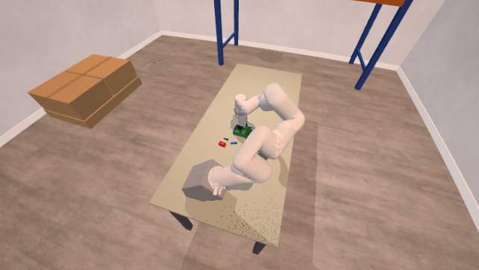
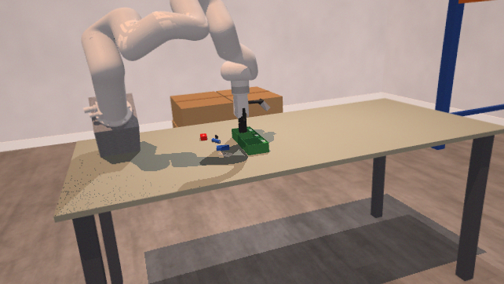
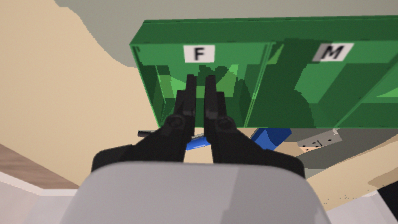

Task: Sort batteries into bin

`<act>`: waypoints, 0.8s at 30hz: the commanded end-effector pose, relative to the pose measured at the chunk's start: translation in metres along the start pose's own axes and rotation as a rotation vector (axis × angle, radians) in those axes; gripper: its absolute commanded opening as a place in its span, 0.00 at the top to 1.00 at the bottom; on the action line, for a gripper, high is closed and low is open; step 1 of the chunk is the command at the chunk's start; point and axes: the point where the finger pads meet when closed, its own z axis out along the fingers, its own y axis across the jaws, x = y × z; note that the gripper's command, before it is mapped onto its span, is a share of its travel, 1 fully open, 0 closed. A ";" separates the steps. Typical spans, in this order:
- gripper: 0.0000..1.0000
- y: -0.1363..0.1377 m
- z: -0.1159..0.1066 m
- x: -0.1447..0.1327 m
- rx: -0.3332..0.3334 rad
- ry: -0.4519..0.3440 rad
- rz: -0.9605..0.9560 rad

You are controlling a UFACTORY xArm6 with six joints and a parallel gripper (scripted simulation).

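Observation:
A green bin with at least three compartments stands on the table; in the wrist view its left compartment is marked F and the next one M. My gripper is slightly open, points down, and has its tips at the F compartment; I see nothing between the fingers. On the table beside the bin lie a blue cylinder, a blue block, a small dark and blue piece, a grey plate and a red block.
The arm's grey base block stands at one end of the tan table. Cardboard boxes sit beyond the table, and blue rack legs stand behind it.

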 end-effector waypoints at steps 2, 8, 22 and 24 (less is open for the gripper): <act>0.93 0.000 -0.008 0.002 0.001 0.003 0.001; 0.93 0.000 -0.016 0.001 0.001 0.003 0.001; 0.93 0.000 -0.057 0.001 0.002 0.003 0.001; 0.93 0.000 -0.074 0.001 0.002 0.003 0.001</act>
